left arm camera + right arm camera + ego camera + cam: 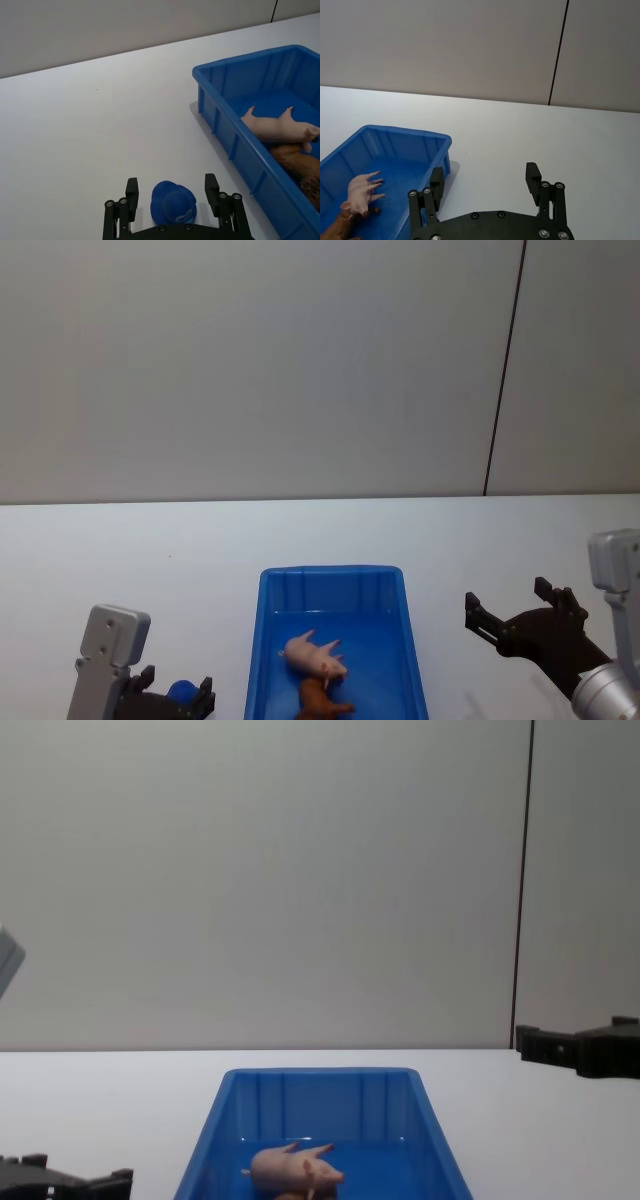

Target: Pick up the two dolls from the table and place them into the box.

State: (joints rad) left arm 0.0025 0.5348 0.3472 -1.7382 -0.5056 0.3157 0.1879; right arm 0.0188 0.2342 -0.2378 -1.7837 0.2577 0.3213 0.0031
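Note:
Two dolls lie inside the blue box. The pale pink pig doll rests on its side on the box floor. The reddish-brown doll lies against it at the near end. The left wrist view shows the pig partly over the brown doll. My left gripper hovers low over the table left of the box, open. My right gripper stands open to the right of the box with nothing between its fingers.
A small blue cap-shaped item lies on the white table between my left gripper's fingers, apart from both. The grey wall stands behind the table's far edge. Bare tabletop lies on both sides of the box.

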